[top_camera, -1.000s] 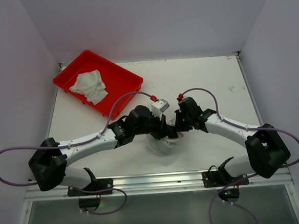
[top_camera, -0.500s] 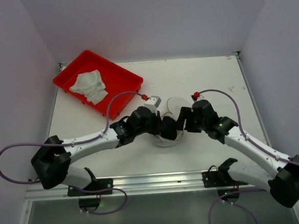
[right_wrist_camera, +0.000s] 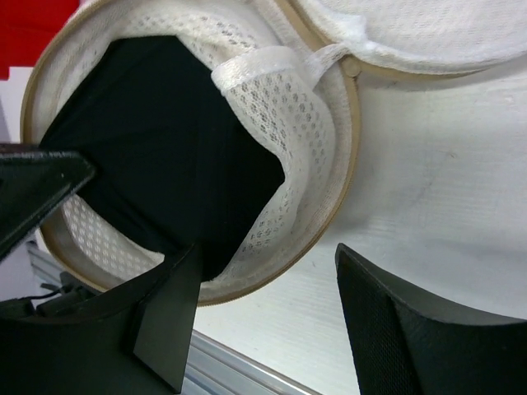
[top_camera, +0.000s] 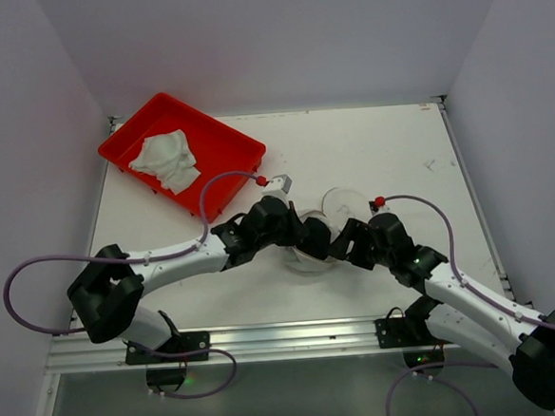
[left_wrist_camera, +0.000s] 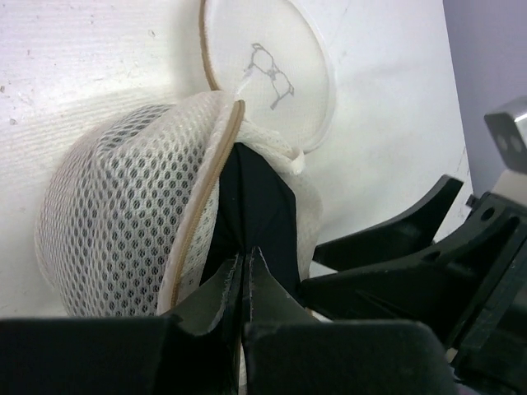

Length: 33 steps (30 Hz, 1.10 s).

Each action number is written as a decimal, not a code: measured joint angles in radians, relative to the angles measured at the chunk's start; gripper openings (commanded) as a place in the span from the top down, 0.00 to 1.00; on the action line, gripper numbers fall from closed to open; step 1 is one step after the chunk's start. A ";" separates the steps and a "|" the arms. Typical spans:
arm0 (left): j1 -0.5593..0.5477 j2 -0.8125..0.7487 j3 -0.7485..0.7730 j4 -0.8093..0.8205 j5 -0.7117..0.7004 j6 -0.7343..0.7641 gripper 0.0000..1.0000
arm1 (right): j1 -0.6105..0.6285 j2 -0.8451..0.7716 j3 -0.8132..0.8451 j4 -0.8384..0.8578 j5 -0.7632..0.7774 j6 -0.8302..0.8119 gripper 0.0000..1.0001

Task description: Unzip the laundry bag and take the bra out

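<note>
Jaws of the left gripper [left_wrist_camera: 244,265] are pressed together on a fold of the black bra [left_wrist_camera: 251,206], which sits inside the unzipped laundry bag [left_wrist_camera: 115,206]. Jaws of the right gripper [right_wrist_camera: 265,247] stand wide apart over the bag's tan rim. The left wrist view shows the bra drawing on the open round flap [left_wrist_camera: 272,49]. The top view shows the bag on the desk [top_camera: 387,143], front middle, and a red tray [top_camera: 223,143] with white cloth [top_camera: 165,161] at the far left.
</note>
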 measured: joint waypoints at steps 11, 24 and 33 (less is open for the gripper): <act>0.005 0.053 0.043 0.004 -0.004 -0.110 1.00 | 0.003 -0.043 -0.098 0.146 -0.098 0.018 0.33; 0.011 0.058 0.052 0.019 -0.001 -0.177 1.00 | 0.020 0.013 -0.115 0.220 -0.133 -0.006 0.34; 0.076 -0.005 0.051 0.047 0.101 -0.213 1.00 | 0.020 0.173 -0.112 0.209 -0.118 -0.014 0.34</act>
